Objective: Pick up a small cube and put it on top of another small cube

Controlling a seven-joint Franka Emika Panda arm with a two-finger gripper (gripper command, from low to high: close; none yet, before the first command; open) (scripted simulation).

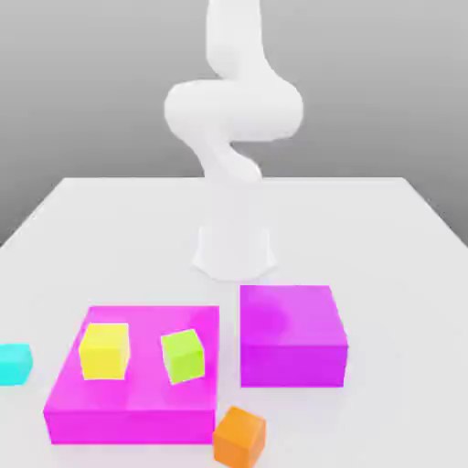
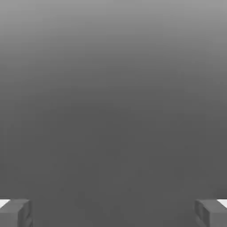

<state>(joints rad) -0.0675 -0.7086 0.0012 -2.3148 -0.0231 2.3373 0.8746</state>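
Observation:
A small cyan cube (image 1: 14,363) rests on the white table (image 1: 384,228) at the exterior view's far left, partly cut by the picture's edge. The white arm (image 1: 233,110) rises from its base at the table's middle and bends upward out of the picture. In the hand view my gripper (image 2: 113,213) stands open; its two grey fingertips (image 2: 15,213) are far apart with nothing between them, in front of a plain grey background.
A wide flat magenta block (image 1: 137,402) carries a yellow cube (image 1: 103,350) and a lime-green cube (image 1: 182,355). A taller magenta block (image 1: 291,334) stands to its right. An orange cube (image 1: 239,437) lies on the table near the front edge.

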